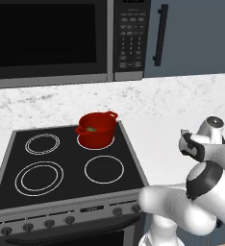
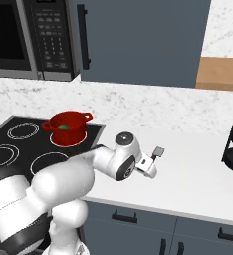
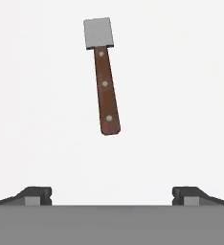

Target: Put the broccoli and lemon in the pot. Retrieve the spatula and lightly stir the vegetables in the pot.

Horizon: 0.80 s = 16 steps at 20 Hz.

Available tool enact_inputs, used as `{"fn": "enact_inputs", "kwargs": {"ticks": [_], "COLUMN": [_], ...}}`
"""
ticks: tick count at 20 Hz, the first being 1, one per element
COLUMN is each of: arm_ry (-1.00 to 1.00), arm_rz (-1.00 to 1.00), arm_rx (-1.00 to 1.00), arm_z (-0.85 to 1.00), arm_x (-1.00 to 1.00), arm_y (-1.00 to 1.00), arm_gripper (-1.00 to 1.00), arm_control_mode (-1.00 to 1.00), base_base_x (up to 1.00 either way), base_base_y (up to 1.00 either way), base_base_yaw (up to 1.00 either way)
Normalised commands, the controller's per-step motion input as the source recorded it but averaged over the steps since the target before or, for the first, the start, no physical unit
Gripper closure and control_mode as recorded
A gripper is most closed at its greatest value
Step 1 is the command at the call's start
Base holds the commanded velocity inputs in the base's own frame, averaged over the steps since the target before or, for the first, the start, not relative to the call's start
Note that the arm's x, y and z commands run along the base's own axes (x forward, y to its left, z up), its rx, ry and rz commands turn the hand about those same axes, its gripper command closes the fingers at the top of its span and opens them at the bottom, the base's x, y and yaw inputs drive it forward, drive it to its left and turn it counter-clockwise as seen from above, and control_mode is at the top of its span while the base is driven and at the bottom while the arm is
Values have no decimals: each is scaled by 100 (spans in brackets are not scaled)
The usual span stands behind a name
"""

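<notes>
Stretching across the white countertop [image 2: 198, 164], the arm carries its gripper [image 3: 112, 194] low over the bare surface to the right of the black stovetop [image 1: 66, 168]; the jaws stand released, spread wide, with nothing between them; each dark fingertip [image 3: 35, 195] sits at an outer side of the hand view. Well away from the fingers, on the stove's back right burner, stands the red pot [image 1: 96, 129], and a small green lump, the broccoli [image 1: 91, 129], lies inside it. Ahead of the fingers, apart from them and roughly midway between their lines, lies the spatula [image 3: 103, 76] flat on the counter; its brown riveted handle points back toward the fingers, slightly tilted, and its small grey blade lies at the far end.
</notes>
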Motion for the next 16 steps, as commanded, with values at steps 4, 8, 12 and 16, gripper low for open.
{"fn": "enact_inputs", "kwargs": {"ticks": [4,8,12,16], "arm_ry": [0,0,1,2], "arm_rz": [5,3,2,1], "arm_rx": [0,0,0,0], "arm_z": [-24,-17,-19,-22], "arm_x": [50,31,22,24], "arm_y": [-11,-22,-26,-14], "arm_gripper": [-100,-100,-100,-100], "arm_control_mode": [-100,-100,-100,-100], "base_base_x": [0,0,0,0], "base_base_y": [0,0,0,0], "base_base_yaw": [0,0,0,0]}}
